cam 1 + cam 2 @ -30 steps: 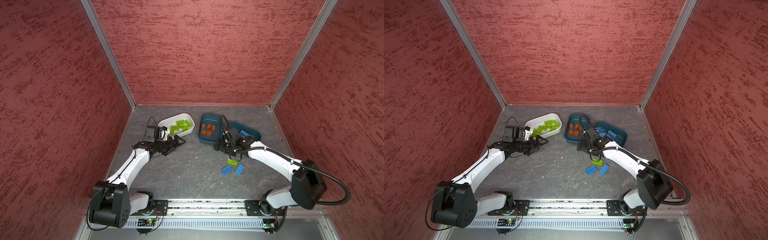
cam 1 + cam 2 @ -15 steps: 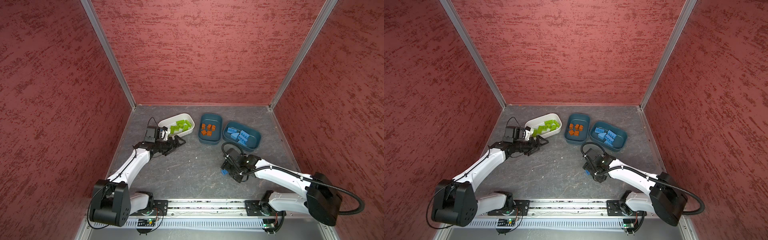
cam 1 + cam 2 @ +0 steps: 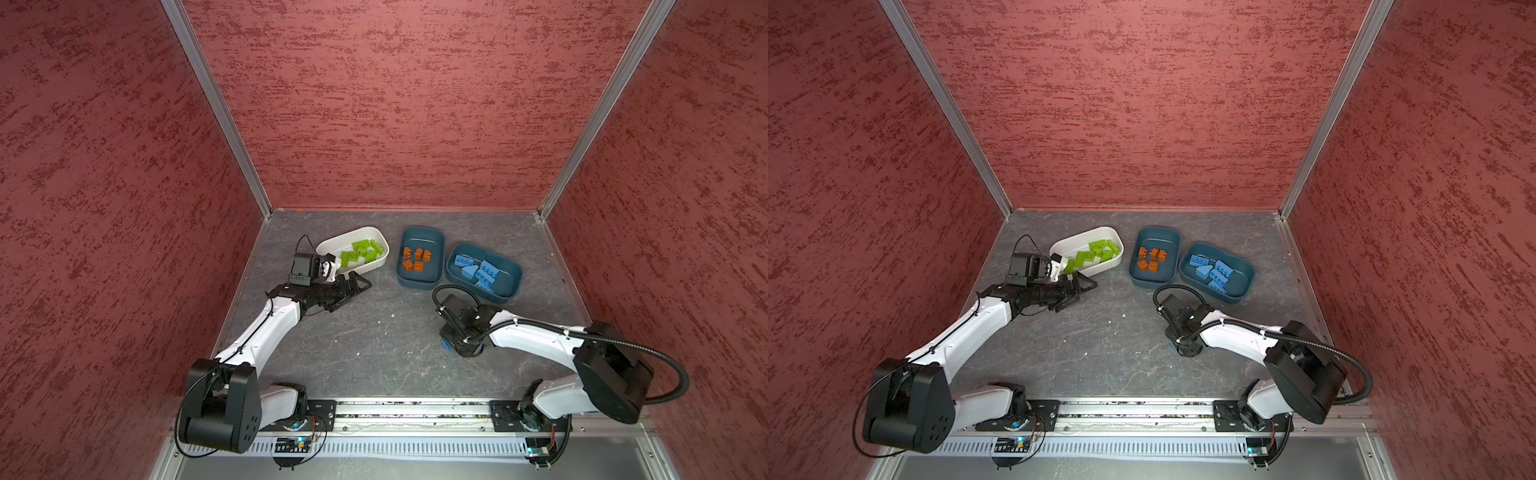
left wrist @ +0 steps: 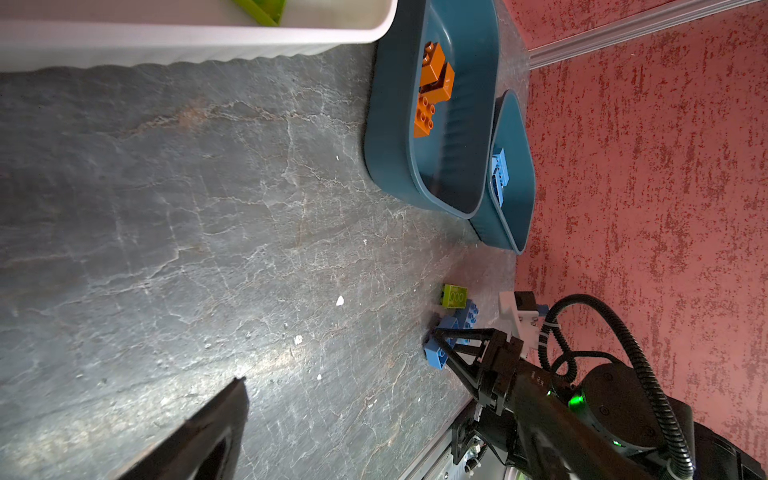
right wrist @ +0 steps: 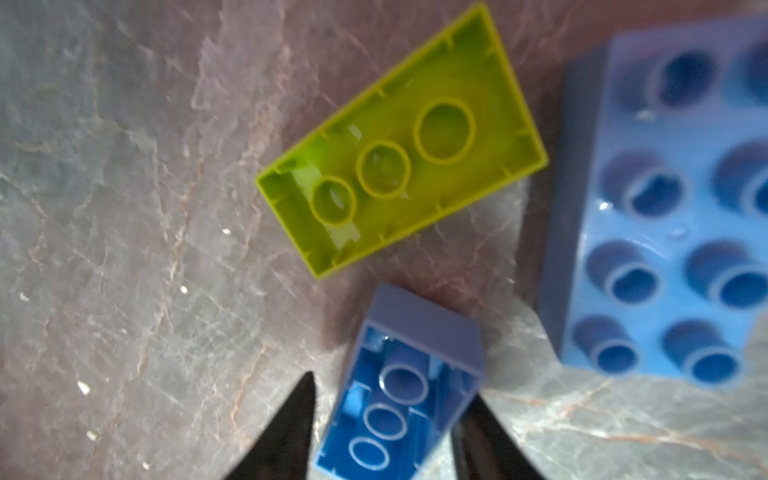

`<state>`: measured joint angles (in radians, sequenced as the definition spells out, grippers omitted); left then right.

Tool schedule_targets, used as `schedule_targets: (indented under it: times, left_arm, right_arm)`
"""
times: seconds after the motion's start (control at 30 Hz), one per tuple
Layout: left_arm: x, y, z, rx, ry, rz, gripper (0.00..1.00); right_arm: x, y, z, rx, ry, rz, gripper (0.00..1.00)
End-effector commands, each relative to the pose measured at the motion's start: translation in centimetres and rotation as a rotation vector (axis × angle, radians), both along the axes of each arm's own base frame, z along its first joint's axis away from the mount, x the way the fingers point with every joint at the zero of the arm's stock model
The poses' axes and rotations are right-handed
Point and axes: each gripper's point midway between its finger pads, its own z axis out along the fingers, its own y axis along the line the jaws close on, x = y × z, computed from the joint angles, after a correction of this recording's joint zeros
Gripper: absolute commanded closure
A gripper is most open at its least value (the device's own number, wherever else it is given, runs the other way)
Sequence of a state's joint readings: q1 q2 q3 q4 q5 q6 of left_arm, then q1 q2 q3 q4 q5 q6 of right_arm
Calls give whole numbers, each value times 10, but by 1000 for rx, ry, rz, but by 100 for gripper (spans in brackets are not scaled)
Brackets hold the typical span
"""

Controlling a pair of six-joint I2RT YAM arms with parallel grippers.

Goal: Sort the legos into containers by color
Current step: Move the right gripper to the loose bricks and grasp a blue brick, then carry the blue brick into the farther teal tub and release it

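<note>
The right fingers (image 5: 291, 424) point down at the counter (image 3: 374, 340), toward its front right part. A small blue brick (image 5: 399, 395) lies between them, hollow side up. In the right wrist view one finger sits close against one long side of the brick. A thin strip of counter shows between the other finger and the opposite side. The fingers are partly closed about the brick, but whether they truly clamp it cannot be told. The left wrist view shows the same brick (image 4: 436, 355) down on the counter under the fingertips.

Just beside it lie two more loose pieces. A green brick (image 5: 399, 166), also hollow side up, lies on the side toward the tubs. A large blue brick (image 5: 673, 208) lies studs up. Neither touches the fingers.

The left fingers (image 3: 359, 283) are spread wide and hold nothing. They stand just in front of the white tub (image 3: 384, 259), toward the back left corner of the counter.

The three tubs form a row along the back part of the counter. The white tub holds the green bricks (image 3: 361, 251). The teal tub (image 3: 419, 235) beside it holds the orange bricks (image 3: 415, 259). The second teal tub (image 3: 509, 276), nearest the right edge, holds the blue bricks (image 3: 478, 268). All three tubs are well apart from the right fingers.
</note>
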<state>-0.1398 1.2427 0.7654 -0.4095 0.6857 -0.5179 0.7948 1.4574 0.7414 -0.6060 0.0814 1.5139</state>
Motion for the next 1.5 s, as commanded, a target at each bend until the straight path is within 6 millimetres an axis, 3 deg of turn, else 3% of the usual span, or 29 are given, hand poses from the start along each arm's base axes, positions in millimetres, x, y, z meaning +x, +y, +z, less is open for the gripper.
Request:
schedule_targets:
  times: [0.0,0.13,0.23,0.33,0.47,0.63,0.7,0.87,1.03,1.17,1.27,1.33,1.47]
  left_arm:
    - [-1,2,1,8,-30,-7,0]
    - [-1,3,-1,10,-27,-5,0]
    - [0,3,1,9,-30,-4,0]
    - [2,2,3,4,-29,0,0]
    - [7,-4,9,-13,-39,-10,0]
    - [10,-13,16,-22,-48,-31,0]
    - [10,-15,17,-22,-50,-36,0]
    - [8,-19,19,-18,-49,-42,0]
    - [4,-18,17,-9,-39,-41,0]
    - [3,-17,18,-3,-39,-40,0]
    - [2,-17,18,5,-37,-41,0]
    - [3,-16,18,5,-39,-39,0]
    - [4,-16,17,5,-35,-43,0]
  right_arm:
    - [4,-14,2,-109,0,18,59]
    - [3,-20,5,-152,12,47,73]
    - [9,-26,20,-175,-29,55,76]
    - [23,-39,58,-197,-116,46,76]
    - [53,-77,101,-264,-217,6,76]
    - [95,-128,135,-331,-307,-36,76]
    - [112,-147,139,-357,-318,-40,76]
    - [157,-178,130,-362,-327,-13,76]
    - [186,-188,88,-360,-239,54,74]
    - [198,-197,70,-357,-213,53,70]
    - [203,-197,65,-360,-192,72,52]
    - [203,-190,70,-328,-207,92,43]
    - [189,-176,86,-278,-243,138,35]
